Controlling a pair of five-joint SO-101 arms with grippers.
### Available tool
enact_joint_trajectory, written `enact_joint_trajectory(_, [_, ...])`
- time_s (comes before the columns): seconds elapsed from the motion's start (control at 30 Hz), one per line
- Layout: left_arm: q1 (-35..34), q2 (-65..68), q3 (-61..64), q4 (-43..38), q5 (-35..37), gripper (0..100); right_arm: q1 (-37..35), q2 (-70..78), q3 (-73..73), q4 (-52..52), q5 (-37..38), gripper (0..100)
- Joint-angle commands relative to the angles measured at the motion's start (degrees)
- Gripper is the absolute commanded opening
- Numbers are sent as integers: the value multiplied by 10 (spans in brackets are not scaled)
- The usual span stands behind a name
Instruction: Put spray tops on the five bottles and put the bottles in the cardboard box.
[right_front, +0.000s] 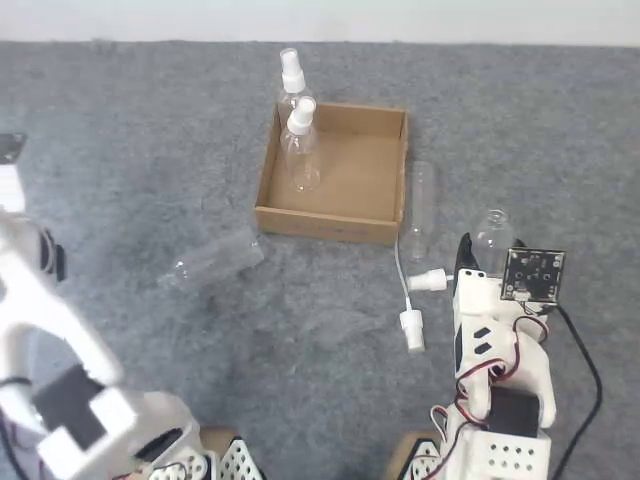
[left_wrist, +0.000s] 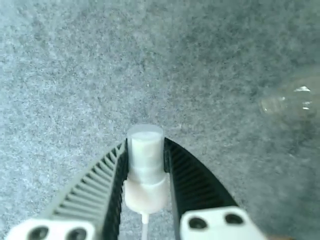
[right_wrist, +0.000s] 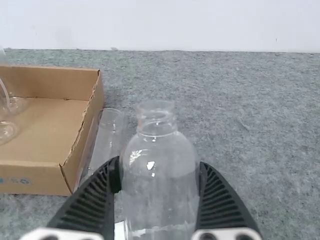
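My right gripper (right_wrist: 159, 175) is shut on an upright clear bottle (right_wrist: 157, 150) with no cap, standing right of the cardboard box (right_front: 335, 225); the same bottle (right_front: 492, 232) shows in the high view. My left gripper (left_wrist: 145, 146) is shut on a white spray top (left_wrist: 146, 170) above the carpet, with a clear bottle (left_wrist: 295, 100) lying a short way off. Two capped bottles stand inside the box, one just behind the other. Uncapped bottles lie left of the box (right_front: 215, 257) and along its right side (right_front: 420, 210). Two loose spray tops (right_front: 428, 280) (right_front: 412, 328) lie near the right arm.
Grey carpet covers the whole table. The box wall (right_wrist: 82, 140) stands close beside the held bottle, with the lying bottle (right_wrist: 107, 135) between them. A white wall runs along the far edge. The left arm's white body (right_front: 60, 340) fills the near left corner.
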Motion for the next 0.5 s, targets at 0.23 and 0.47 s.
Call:
enact_joint_trajectory(0.23, [58,-283,198,-121,51,12,-10,-14,-3,-10,13,34])
enact_joint_trajectory(0.47, [118,-380,251,-135,123,12,-11,-14,-3,-10,13,33])
